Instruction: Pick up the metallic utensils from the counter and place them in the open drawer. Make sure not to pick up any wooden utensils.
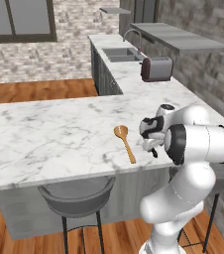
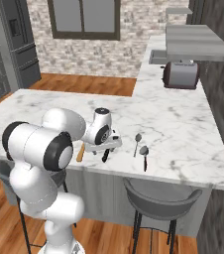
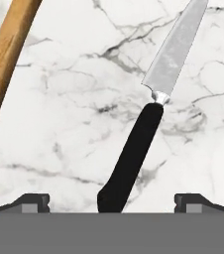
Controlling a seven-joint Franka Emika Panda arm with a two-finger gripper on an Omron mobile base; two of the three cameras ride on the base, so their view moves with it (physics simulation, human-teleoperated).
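A black-handled knife (image 3: 134,154) with a silver blade lies on the white marble counter (image 1: 44,134). My gripper (image 3: 113,202) hangs just above it, open, one fingertip on each side of the handle's end. It stands near the counter's front edge in the left base view (image 1: 151,147) and the right base view (image 2: 107,148). Two slim metallic spoons (image 2: 138,141) (image 2: 144,153) lie just right of the gripper. The wooden spoon (image 1: 125,141) lies to its left, and its handle (image 3: 2,64) shows in the hand view. The open drawer is out of view.
A toaster (image 1: 156,68) stands on the counter's far right branch, with a sink (image 1: 119,53) beyond it. Grey stools (image 1: 77,196) (image 2: 161,196) sit under the front edge. A dark fridge (image 2: 20,39) stands far left.
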